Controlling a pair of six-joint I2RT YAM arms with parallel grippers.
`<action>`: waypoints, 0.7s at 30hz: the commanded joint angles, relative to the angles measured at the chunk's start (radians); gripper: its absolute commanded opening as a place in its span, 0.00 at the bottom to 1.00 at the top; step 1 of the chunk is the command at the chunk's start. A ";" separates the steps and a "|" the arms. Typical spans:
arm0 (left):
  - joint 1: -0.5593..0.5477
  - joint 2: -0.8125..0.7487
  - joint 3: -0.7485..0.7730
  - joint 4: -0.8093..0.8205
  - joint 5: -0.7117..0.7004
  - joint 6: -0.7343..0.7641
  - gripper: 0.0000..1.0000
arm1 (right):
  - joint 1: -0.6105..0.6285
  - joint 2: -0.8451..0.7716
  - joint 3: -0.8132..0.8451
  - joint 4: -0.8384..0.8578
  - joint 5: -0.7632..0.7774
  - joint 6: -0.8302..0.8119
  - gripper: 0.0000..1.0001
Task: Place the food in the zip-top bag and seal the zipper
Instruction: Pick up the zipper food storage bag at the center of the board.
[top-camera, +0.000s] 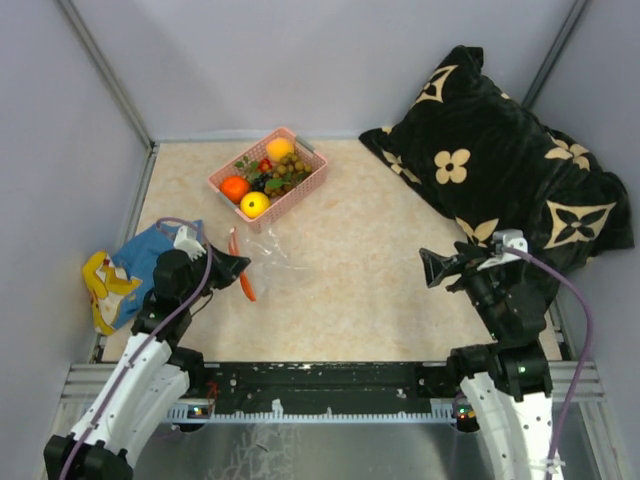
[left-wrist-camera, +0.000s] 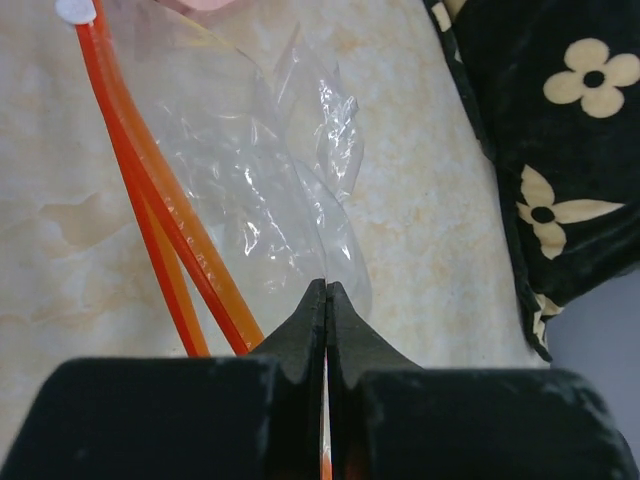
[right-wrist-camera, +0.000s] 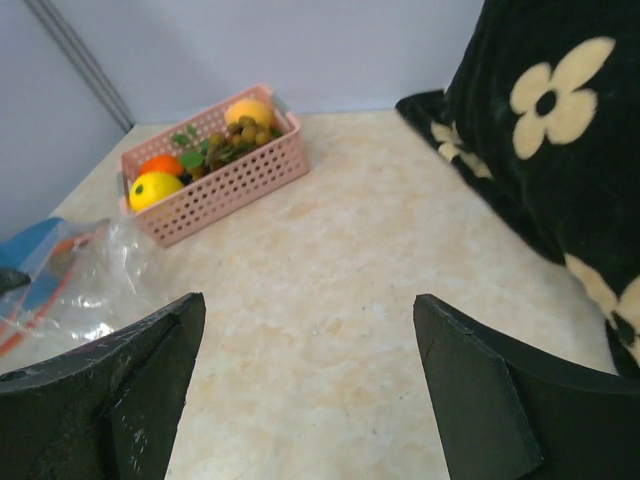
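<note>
Beige marbled tabletop (top-camera: 350, 290), pale grey walls (top-camera: 330, 60), black floral cushion (top-camera: 500, 170) in far right corner

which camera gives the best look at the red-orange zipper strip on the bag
The left wrist view: the zipper shows large and sharp, running down into the closed left gripper. The top external view shows the zipper only as a short orange line; the right wrist view catches just a faint sliver at its left edge.

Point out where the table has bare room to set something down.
Bare: the wide middle of the table, bordered by the zip-top bag, pink basket and black cushion. Crowded: the left side, where basket, bag and blue-and-yellow cloth sit close together.
</note>
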 joint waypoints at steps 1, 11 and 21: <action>-0.024 0.025 0.069 0.030 0.090 0.014 0.00 | -0.006 0.074 -0.040 0.106 -0.136 0.052 0.85; -0.172 0.130 0.153 0.088 0.041 0.025 0.00 | -0.006 0.240 -0.141 0.346 -0.347 0.192 0.85; -0.366 0.311 0.217 0.201 -0.096 0.029 0.00 | 0.063 0.459 -0.138 0.507 -0.404 0.265 0.83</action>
